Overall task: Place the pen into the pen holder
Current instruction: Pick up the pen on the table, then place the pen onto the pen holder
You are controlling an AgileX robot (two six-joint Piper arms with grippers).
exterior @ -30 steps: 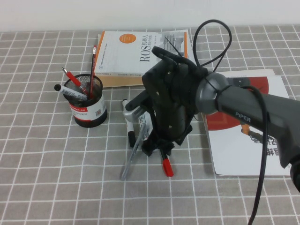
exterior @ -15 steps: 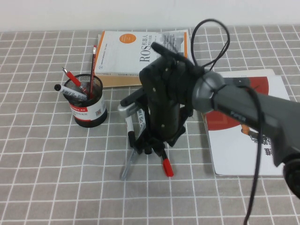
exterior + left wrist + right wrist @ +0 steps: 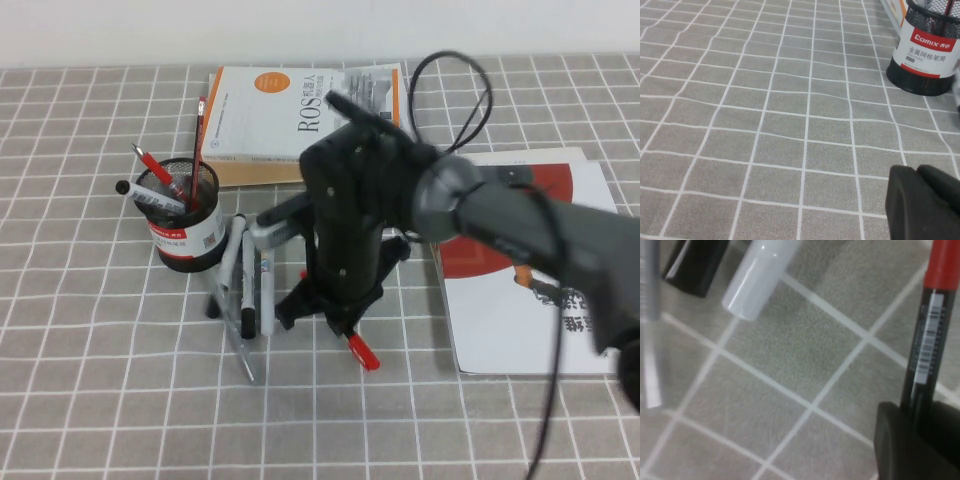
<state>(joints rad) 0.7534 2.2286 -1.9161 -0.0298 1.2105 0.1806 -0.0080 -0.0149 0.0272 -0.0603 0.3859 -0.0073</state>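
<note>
Left pincer (image 3: 922,200) shows only as a dark edge in its wrist view, low over bare worktop (image 3: 90,400) on the left, near the pen holder (image 3: 186,228); it is pressed together. The holder stands upright at left-centre, already stuffed with a few pens, with little free mouth. Just beside it to the right lie three white markers (image 3: 245,275) and a thin silver pen (image 3: 240,345), loosely fanned on the worktop. Next right, the right pincer (image 3: 340,318) points down at the worktop, pinching the pen (image 3: 926,335) on its black barrel; the red end (image 3: 362,352) sticks out below, at or just above the worktop. Behind sits a book (image 3: 300,110); a magazine (image 3: 530,270) lies far right. Judgement: the pen is light, stiff, smooth plastic, so it may swivel or slip in the grip; a hold nearer mid-barrel would likely keep it steadier. It probably needs tilting upright to drop in between the pens already there.
</note>
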